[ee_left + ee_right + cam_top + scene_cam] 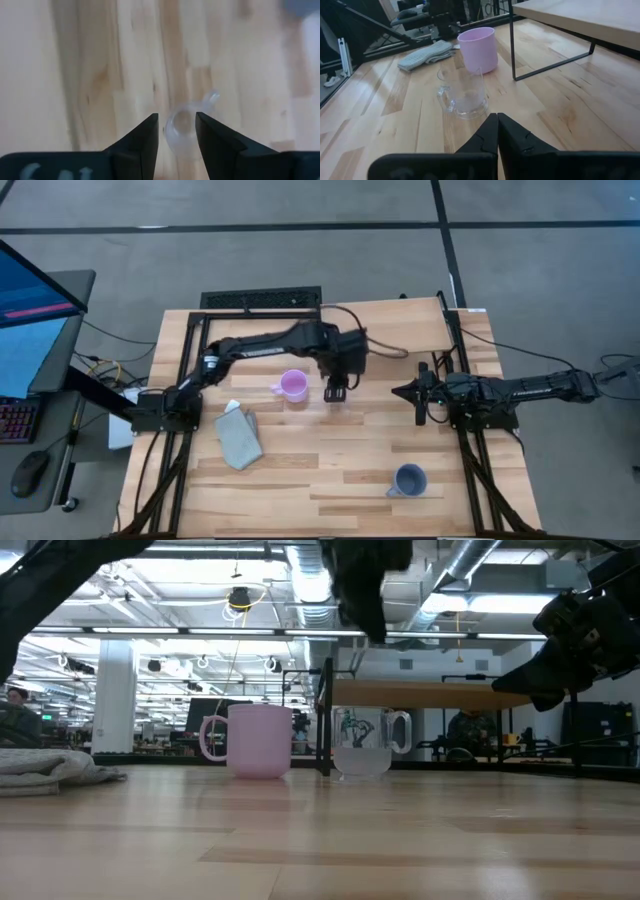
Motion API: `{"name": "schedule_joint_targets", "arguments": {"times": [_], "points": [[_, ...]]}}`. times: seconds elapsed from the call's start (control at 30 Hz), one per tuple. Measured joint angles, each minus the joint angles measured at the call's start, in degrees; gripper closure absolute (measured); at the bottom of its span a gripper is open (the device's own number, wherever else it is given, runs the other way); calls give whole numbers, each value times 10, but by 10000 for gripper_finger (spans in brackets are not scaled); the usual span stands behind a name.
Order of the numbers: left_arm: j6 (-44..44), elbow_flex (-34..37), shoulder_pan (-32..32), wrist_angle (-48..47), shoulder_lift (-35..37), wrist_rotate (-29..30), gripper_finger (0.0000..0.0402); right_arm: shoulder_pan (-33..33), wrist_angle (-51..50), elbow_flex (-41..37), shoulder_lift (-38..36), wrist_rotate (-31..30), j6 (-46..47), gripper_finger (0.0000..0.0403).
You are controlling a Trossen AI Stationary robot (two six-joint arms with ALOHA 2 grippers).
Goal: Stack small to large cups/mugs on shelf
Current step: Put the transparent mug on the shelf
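Observation:
The small clear glass cup (365,745) stands upright on the table, its base on the wood, just in front of the shelf (430,693). My left gripper (177,116) hangs open right above it, pointing down, with the cup (184,131) showing in the gap between the fingers. In the low view its fingers (372,628) end well above the cup's rim. The pink-lilac mug (293,386) stands upright beside the cup, on its left. The blue-grey mug (408,480) stands near the table's near right part. My right gripper (497,116) is shut, level, at the right of the cup.
A folded grey-blue cloth (238,438) lies left of the pink mug. The shelf (400,330) stands on thin black legs (512,47) at the far side, behind the cup and the mug. Bare tabletop (330,470) stretches toward the near edge.

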State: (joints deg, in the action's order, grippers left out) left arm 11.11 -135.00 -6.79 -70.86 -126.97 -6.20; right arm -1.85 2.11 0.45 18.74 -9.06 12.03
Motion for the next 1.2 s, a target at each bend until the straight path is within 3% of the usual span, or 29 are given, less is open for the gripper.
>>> {"name": "schedule_joint_targets", "arguments": {"times": [0.33,0.7,1.0,1.2], "points": [[7,0,-23,60,118,-52,281,0,5,0,0,0,0,374],[32,0,-35,56,180,-203,281,0,5,0,0,0,0,374],[43,0,-33,58,182,-194,281,0,5,0,0,0,0,375],[38,2,-51,45,192,-157,281,0,5,0,0,0,0,376]]}}
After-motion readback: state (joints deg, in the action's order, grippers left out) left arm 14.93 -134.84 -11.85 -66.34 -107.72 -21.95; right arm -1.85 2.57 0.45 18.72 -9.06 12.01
